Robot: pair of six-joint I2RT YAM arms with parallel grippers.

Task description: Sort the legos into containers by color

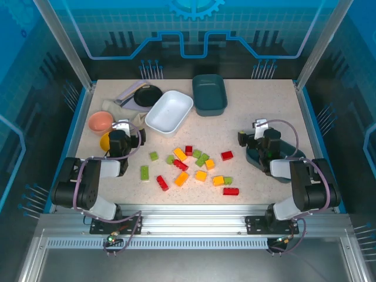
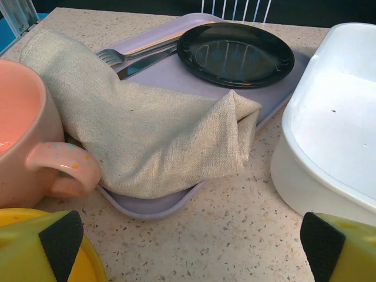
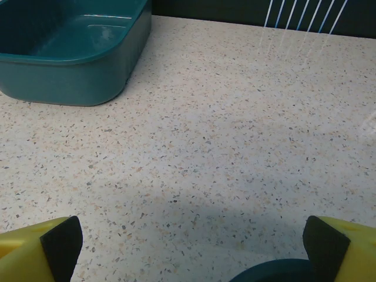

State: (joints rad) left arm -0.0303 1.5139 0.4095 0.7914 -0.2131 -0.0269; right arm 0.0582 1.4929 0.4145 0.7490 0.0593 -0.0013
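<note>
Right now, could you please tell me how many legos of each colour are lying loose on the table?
Green legos: 6
Orange-yellow legos: 5
Red legos: 5
Total: 16 (two green ones lie close together, so green may be off by one)

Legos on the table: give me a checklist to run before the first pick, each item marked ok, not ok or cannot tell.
1. Left gripper open and empty: ok.
2. Right gripper open and empty: ok.
3. Legos loose on the table between the arms: ok.
4. White tray empty: ok.
5. Far teal tray empty: ok.
6. Near teal tray empty: cannot tell, the right arm covers most of it.
</note>
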